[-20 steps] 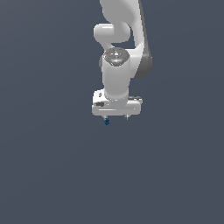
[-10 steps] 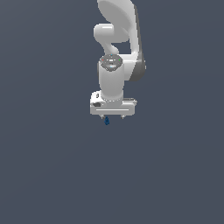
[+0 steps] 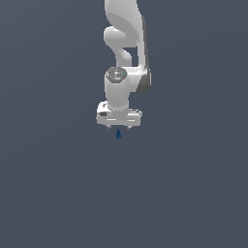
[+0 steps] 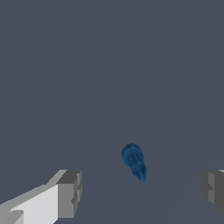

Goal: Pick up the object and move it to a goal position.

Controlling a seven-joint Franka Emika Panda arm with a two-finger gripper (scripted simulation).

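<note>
The object is a tiny dark-blue lump on the grey floor, just below the white gripper in the exterior view. In the wrist view the object lies in the wide gap between the two grey fingertips, touching neither. The gripper is open and empty, pointing straight down over the object. How high it hangs above the floor I cannot tell.
The white arm rises behind the gripper to the top of the exterior view. A plain dark grey floor lies all around. No goal marker shows in either view.
The gripper has moved toward the exterior view's left and now hangs centred over the object. The object has not moved. The jaws stay open.
</note>
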